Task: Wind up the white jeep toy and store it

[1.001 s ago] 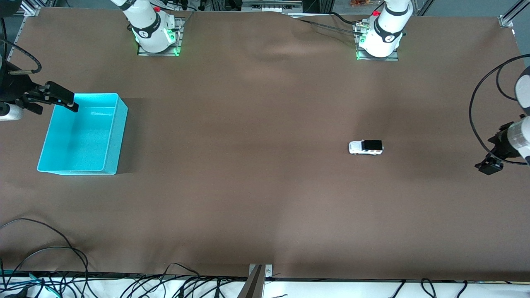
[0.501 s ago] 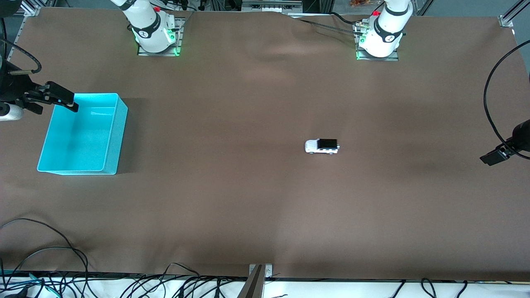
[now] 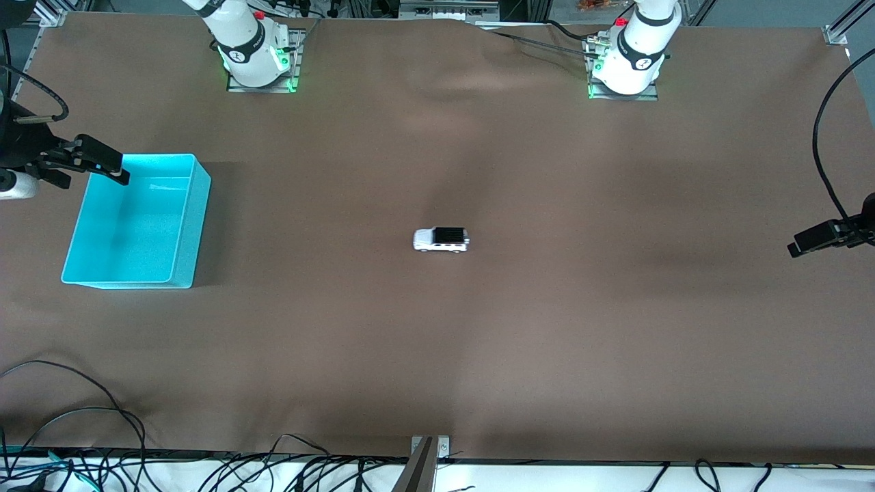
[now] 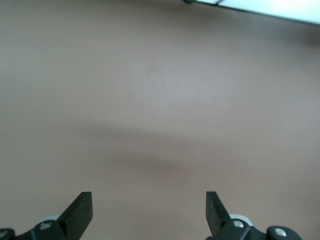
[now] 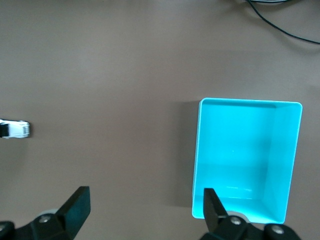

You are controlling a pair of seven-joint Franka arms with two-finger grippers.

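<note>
Alone at mid-table, the jeep point(image 3: 441, 240) stands on its wheels on the brown cloth point(image 3: 437, 342), white body, black roof, touched by neither arm. Toward the right arm's end sits the turquoise bin point(image 3: 188, 225), with the right gripper point(image 3: 102, 164) spread wide above its rim. Well apart, the left gripper point(image 4: 149, 212) hangs over bare cloth, fingers spread and holding nothing.

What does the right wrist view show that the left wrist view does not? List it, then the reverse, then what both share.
Only the right wrist view shows the turquoise bin, with nothing in it, and the white jeep toy on the brown table cover, apart from the bin. Only the left wrist view shows a pale strip along the table's edge. Both show brown cover and their own open claw: right claw, left claw.
</note>
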